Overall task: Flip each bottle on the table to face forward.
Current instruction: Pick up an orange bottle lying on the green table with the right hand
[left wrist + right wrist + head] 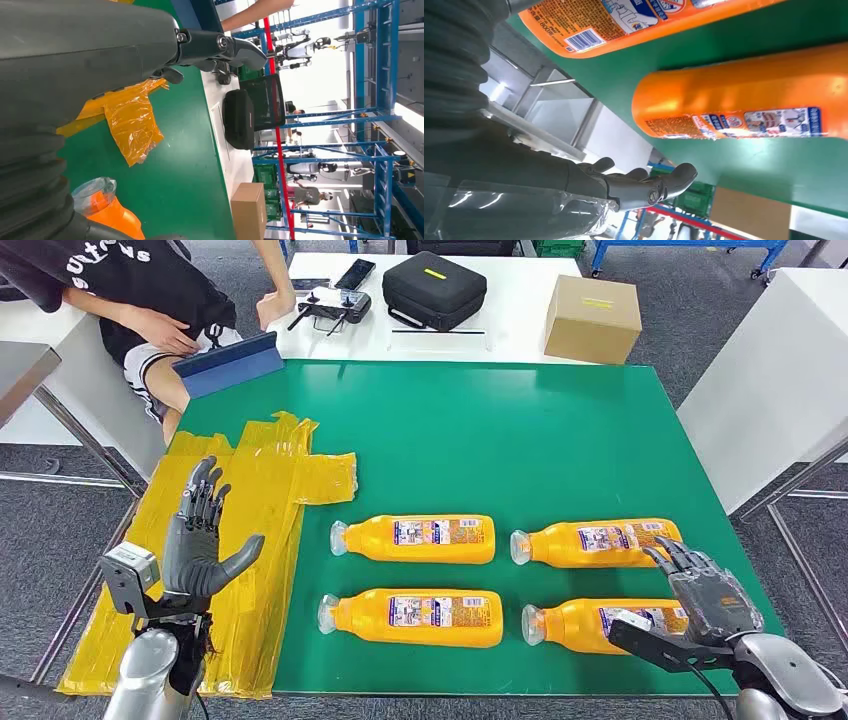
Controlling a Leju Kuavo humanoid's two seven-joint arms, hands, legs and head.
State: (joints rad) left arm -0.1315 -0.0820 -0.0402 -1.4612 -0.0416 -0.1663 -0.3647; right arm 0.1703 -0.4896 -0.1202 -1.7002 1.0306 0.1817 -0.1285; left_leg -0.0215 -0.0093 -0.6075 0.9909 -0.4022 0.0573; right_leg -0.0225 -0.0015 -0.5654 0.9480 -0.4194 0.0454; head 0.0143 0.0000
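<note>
Several orange bottles lie on their sides on the green table (560, 430), caps pointing left, in two rows. The far row has a left bottle (415, 538) and a right bottle (595, 541). The near row has a left bottle (412, 616) and a right bottle (600, 623). My right hand (708, 592) hovers over the base ends of the two right bottles, fingers apart and holding nothing. In the right wrist view those two bottles (744, 95) lie side by side. My left hand (200, 540) is raised over the yellow plastic sheet (240, 540), open and empty.
A person sits at the far left beside a blue board (230, 365). On the white table behind are a black case (434, 288), a cardboard box (592, 318) and a controller (335, 308). Another white table (770, 380) stands to the right.
</note>
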